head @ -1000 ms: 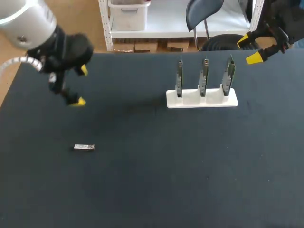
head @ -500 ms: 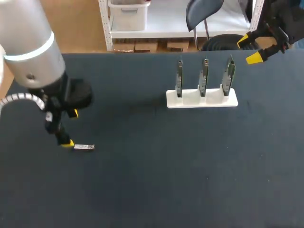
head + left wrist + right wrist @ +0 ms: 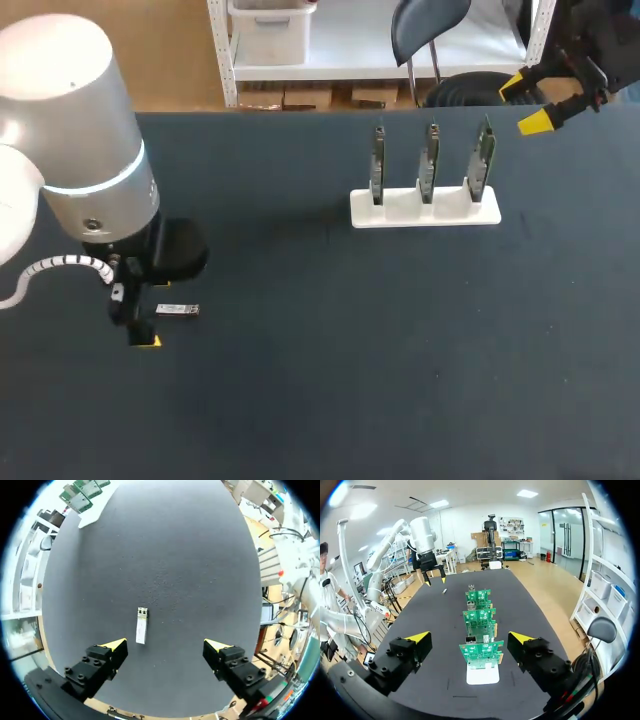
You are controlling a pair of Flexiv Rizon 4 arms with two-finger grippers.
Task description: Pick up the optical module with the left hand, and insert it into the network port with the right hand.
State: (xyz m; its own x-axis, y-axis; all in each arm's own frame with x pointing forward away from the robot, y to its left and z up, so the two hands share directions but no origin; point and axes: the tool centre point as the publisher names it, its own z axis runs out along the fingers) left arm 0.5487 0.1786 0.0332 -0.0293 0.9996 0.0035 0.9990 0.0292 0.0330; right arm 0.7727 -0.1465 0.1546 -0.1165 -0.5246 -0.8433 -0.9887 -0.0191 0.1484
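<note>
yellow tips of the left gripper (image 3: 166,645) are standing wide apart with nothing between them, so it's open. it's hovering low over the table (image 3: 350,350) at the lower left of the head frame. the optical module (image 3: 142,625) is lying flat on the dark surface just ahead of the fingers, nearer one tip and touching neither. in the head view it's sitting just right of the gripper. the left arm (image 3: 75,150) is coming in from the left edge, its grey shell hiding most of the wrist. the right gripper (image 3: 524,104) is hanging at the upper right corner, over the table's far edge, fingers spread and holding nothing. ahead of it in its wrist view, three green boards (image 3: 479,625) are standing upright in a row in a white stand (image 3: 483,674). the stand is sitting upper right of centre in the head frame, well apart from the module.
</note>
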